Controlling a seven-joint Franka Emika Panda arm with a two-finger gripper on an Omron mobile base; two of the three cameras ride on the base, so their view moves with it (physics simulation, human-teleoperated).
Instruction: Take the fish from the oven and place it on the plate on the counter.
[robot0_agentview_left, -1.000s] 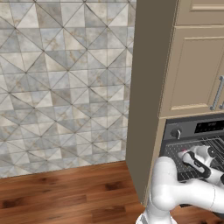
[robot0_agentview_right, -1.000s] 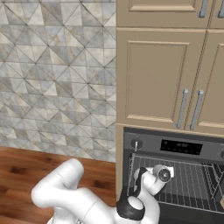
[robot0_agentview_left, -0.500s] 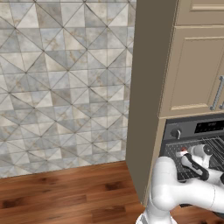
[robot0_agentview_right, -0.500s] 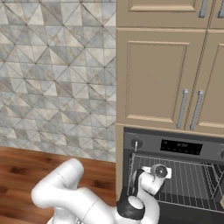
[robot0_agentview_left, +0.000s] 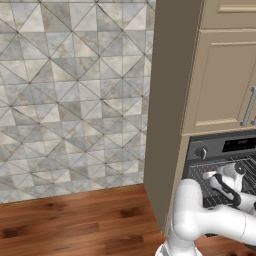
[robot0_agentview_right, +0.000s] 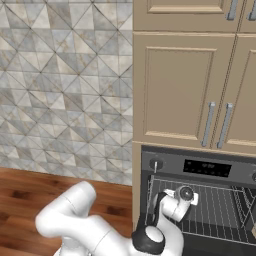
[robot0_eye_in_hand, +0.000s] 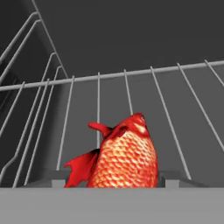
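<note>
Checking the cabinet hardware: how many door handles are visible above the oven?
4: two handles side by side above the oven, two on the top cabinet. Others may lie out of frame.

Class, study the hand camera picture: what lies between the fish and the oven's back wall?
In the hand view, only bare wire rack: its thin bars run from the fish to a crossbar, with the oven's dark back wall beyond. Nothing else sits on that stretch.
</note>
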